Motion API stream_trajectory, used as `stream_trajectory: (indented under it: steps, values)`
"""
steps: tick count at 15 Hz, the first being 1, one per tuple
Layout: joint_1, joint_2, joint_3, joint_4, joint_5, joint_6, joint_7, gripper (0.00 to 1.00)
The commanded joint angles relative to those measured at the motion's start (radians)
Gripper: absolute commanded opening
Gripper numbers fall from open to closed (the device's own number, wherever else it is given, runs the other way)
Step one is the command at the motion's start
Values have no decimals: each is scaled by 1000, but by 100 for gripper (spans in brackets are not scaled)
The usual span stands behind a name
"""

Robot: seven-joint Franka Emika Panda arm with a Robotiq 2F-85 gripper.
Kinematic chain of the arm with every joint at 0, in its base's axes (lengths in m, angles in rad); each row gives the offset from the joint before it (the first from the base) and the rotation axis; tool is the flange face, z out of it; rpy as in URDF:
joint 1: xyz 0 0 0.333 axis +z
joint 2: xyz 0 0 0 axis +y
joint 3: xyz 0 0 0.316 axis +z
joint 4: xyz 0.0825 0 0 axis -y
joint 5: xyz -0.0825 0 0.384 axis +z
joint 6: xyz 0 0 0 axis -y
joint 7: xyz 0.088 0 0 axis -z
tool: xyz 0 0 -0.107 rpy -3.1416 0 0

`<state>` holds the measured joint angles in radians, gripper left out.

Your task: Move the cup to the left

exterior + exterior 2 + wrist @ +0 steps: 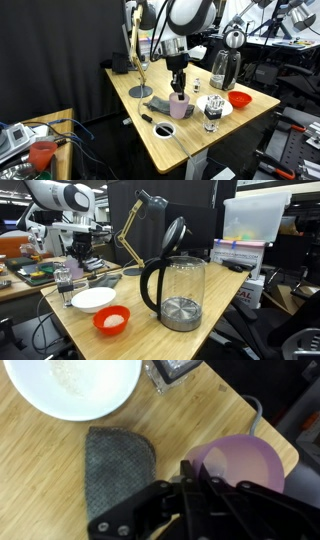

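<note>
The cup (178, 106) is a small lilac-pink tumbler held above the wooden table (190, 140), near a grey cloth and a white bowl. My gripper (178, 88) grips it from above. In the wrist view the cup (250, 465) fills the lower right, and my gripper's (193, 472) dark fingers are pinched together on its near rim wall. In an exterior view my gripper (80, 252) hangs behind the clear glass, and I can make out the cup there.
A grey cloth (157, 105) lies beside the cup. A white bowl (213, 103), red bowl (240, 100), clear glass (211, 120), kettle (225, 68), desk lamp (138, 60) and white ring (165, 130) share the table. A red cup (42, 153) sits on another table.
</note>
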<state>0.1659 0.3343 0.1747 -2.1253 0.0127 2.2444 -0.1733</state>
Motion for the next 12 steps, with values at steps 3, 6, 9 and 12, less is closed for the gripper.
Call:
stream_trajectory:
  steps: [3, 6, 9, 12]
  values:
    - [-17, -67, -68, 22, -37, 11, 189, 1]
    - [-30, -32, -124, 51, -60, -5, 325, 1]
    - [-50, 19, -165, 77, -26, -22, 431, 1]
    - [-60, 79, -188, 123, 19, -47, 540, 1]
